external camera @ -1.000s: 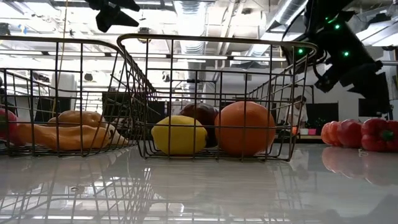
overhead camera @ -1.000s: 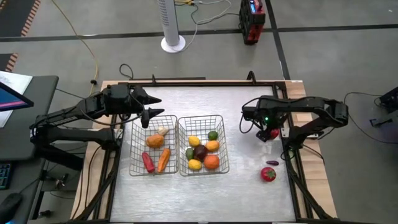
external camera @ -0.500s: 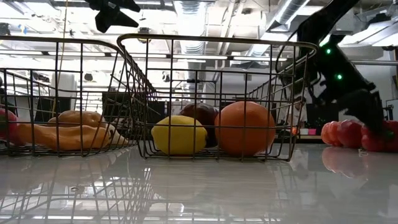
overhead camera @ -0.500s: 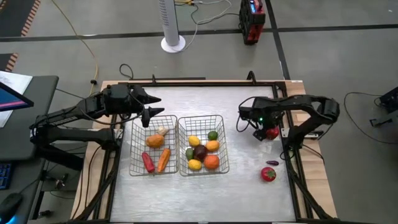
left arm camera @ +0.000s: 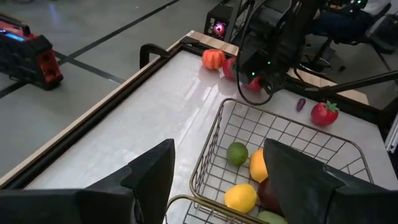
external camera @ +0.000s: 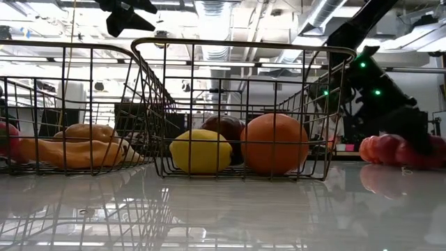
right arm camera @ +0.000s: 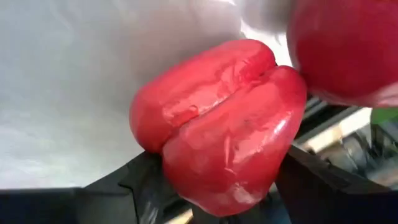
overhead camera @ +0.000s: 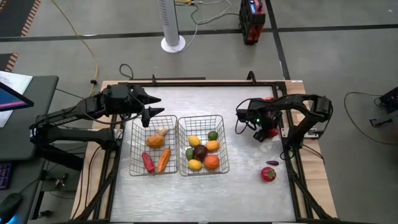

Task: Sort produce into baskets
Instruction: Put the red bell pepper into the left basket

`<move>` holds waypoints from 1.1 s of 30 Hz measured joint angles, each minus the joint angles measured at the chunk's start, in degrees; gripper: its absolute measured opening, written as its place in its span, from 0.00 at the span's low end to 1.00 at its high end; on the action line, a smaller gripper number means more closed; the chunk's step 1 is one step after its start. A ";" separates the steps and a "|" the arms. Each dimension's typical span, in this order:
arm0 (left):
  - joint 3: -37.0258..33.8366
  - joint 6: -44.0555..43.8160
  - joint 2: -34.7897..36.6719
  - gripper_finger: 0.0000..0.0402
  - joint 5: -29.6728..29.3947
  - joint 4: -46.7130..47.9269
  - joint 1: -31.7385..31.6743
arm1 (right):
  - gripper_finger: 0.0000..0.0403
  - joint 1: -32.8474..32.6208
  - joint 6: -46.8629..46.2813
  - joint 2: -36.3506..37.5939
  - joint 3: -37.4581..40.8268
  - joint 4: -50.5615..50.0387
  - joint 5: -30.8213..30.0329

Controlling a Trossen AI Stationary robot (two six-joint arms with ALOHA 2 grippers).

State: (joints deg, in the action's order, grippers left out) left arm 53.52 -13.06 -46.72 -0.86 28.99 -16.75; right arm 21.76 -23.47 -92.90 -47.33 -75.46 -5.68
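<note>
**Desk:** High view first — what fills the table (overhead camera: 205, 186)?

**Photographer:** Two wire baskets sit side by side at centre on a pale, glossy top that mirrors them in the low view. The left basket (overhead camera: 133, 163) holds an orange piece, a whitish bulb, a red piece and a carrot-like one. The right basket (overhead camera: 224, 163) holds yellow, green, dark and orange pieces. The left gripper (overhead camera: 151, 106) hovers at 12 o'clock of the left basket, fingers spread, nothing in them.

**Desk:** And the right arm?

**Photographer:** The right gripper (overhead camera: 266, 132) is down at 3 o'clock of the right basket, its fingers flanking a red pepper (right arm camera: 217, 121). Whether they grip it I cannot tell. Another red piece (right arm camera: 348, 50) lies just beside it. A red tomato-like fruit (overhead camera: 268, 174) and a small purple piece (overhead camera: 272, 163) wait toward 5 o'clock.

**Desk:** Risk?

**Photographer:** The pepper looks slick and lobed; a shallow grip could let it squirt out, or nudge its neighbour off the near table edge.

**Desk:** The room?

**Photographer:** Grey floor, a white fan base (overhead camera: 173, 43), a red box (overhead camera: 251, 22), trailing cables.
</note>
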 joint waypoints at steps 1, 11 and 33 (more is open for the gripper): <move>0.00 0.23 0.00 0.58 -0.02 0.00 0.00 | 0.70 0.00 0.00 0.59 -0.53 0.14 -0.02; 0.00 1.45 0.02 0.58 -1.49 -0.24 0.00 | 0.69 -0.81 -2.41 6.65 -13.29 0.16 9.81; -0.04 -2.46 5.28 0.58 -0.93 -9.29 0.00 | 0.69 -8.88 -19.54 7.66 -27.02 59.30 22.06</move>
State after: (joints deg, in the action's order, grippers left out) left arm 53.47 -15.53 -41.44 -1.79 19.70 -16.75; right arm 12.88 -43.00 -85.24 -74.35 -16.15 16.38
